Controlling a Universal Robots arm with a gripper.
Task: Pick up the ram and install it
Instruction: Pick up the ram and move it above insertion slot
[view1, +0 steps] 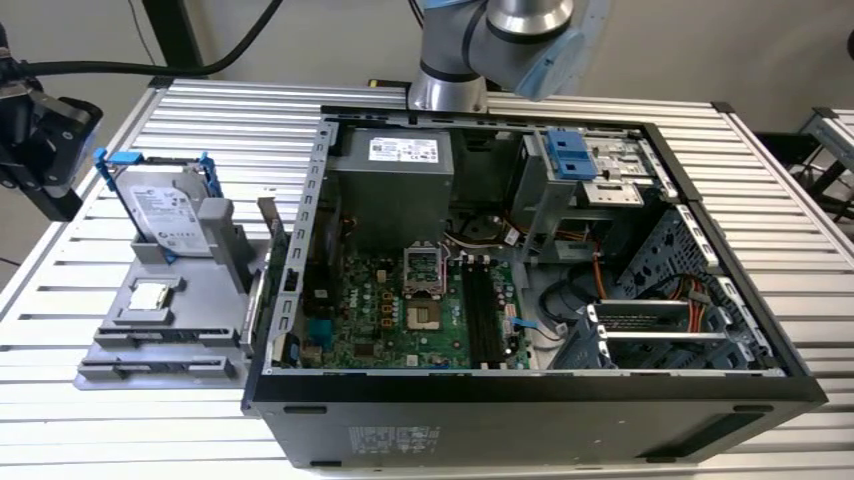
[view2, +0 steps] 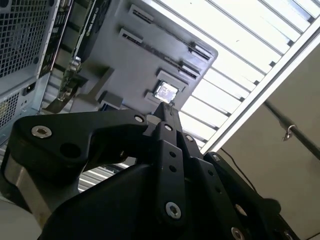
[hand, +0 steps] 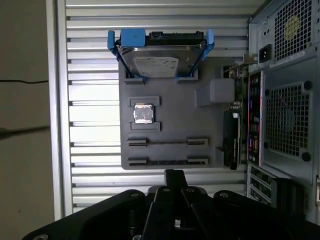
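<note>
Pincer (hand: 174, 174) shut tight, jaws pressed together, nothing between them; it hovers over the tray, near its slotted end. Case (view1: 534, 400) lies open on the bench, off to the pincer's side, beyond the tray. Motherboard (view1: 387, 310) inside the case, well apart from the pincer. Hard drive (hand: 160, 57) stands at the tray end farthest from the pincer. Ram (view1: 478, 312) looks seated in the long tray slots, below the pincer; stick and slot are hard to tell apart. CPU (hand: 143, 114) sits in its tray pocket between pincer and hard drive.
</note>
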